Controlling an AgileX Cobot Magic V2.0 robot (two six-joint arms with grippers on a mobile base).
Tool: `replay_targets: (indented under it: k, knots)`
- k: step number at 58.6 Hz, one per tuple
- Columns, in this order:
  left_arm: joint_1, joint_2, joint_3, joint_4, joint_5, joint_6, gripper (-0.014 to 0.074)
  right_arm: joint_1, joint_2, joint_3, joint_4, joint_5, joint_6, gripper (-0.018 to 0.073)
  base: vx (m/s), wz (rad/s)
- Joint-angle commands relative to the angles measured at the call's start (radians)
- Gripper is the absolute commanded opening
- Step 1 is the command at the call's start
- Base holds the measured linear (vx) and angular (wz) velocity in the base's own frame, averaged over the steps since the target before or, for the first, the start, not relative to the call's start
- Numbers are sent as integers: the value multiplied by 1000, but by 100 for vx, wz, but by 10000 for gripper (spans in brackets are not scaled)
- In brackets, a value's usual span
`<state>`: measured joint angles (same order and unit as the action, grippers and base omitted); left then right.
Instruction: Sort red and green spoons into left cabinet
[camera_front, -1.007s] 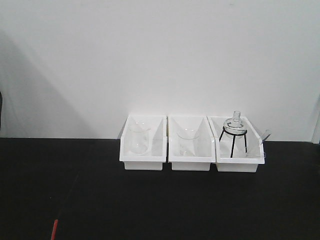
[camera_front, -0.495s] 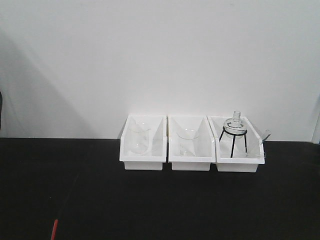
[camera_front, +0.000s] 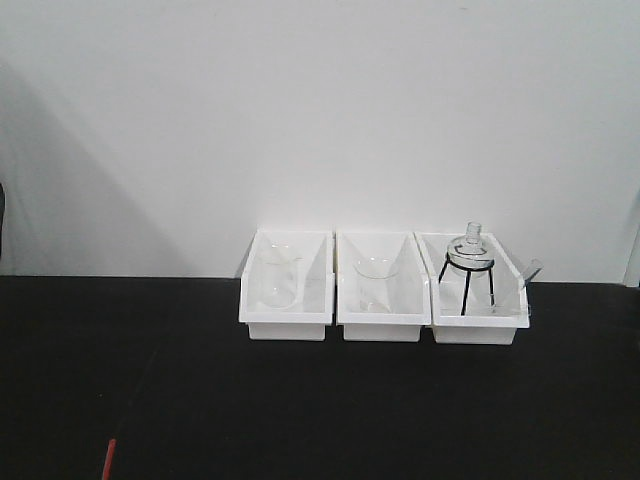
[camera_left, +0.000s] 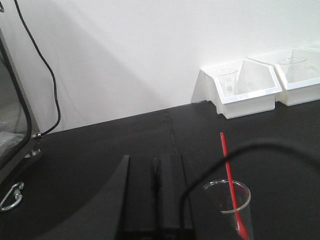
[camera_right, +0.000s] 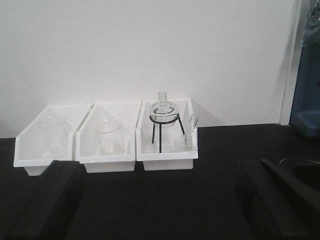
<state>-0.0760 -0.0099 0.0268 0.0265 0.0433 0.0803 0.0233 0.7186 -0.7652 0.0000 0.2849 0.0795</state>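
Observation:
The red spoon (camera_left: 229, 172) stands bowl-down in a clear glass beaker (camera_left: 244, 200) on the black table, just right of my left gripper (camera_left: 156, 175). The left gripper's black fingers are pressed together and hold nothing. The spoon's handle tip also shows at the bottom left of the front view (camera_front: 108, 458). The green spoon is not in view. Only a dark-framed edge of the left cabinet (camera_left: 15, 125) shows at the far left, with a little of its inside and the things low down in it. My right gripper (camera_right: 160, 200) is open and empty, its fingers (camera_right: 45, 200) wide apart above the table, in front of the bins.
Three white bins (camera_front: 384, 328) holding glass beakers and a flask on a black tripod (camera_front: 468, 270) stand in a row against the white wall. A black cable (camera_left: 47, 80) hangs by the cabinet, and another cable (camera_left: 260, 148) crosses in front of the beaker.

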Motion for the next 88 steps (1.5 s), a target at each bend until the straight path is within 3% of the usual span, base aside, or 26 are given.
replay_targets:
  k: [1,6,11,18,26,35,44,57,69,82,88]
  knots:
    - [-2,-19,6,-5,-130,-8,0,-5,0,-38,0,-85,-3,650,0,0]
    - [-2,-19,6,-16,-214,-50,0,-5,0,-38,0,-92,-3,622,0,0]
    - [-2,-19,-7,-50,-282,-151,0,-5,0,-38,0,-92,-3,587,0,0]
    - [-2,-14,-109,-55,-167,-249,0,-5,0,-38,0,-92,-3,555,0,0]
    - [-2,68,-308,-19,87,-196,0,-5,0,-38,0,-95,-3,547,0,0]
    - [-2,226,-495,-12,254,-105,0,-5,0,-38,0,-96,-3,547,0,0]
    - [-2,386,-622,-16,322,-80,0,-5,0,-38,0,-96,-3,547,0,0]
    - [-2,529,-654,-27,295,-80,21,-5,0,-38,0,-94,-3,547,0,0]
    - [-2,613,-654,-99,283,-75,153,-5,0,-38,-6,-68,-44,549,0,0]
    - [-2,660,-654,-110,282,-75,405,-5,0,-38,-24,-40,-319,554,0,0]
    - [-2,668,-654,-110,282,-75,513,-5,7,-38,-24,-34,-355,571,0,0]
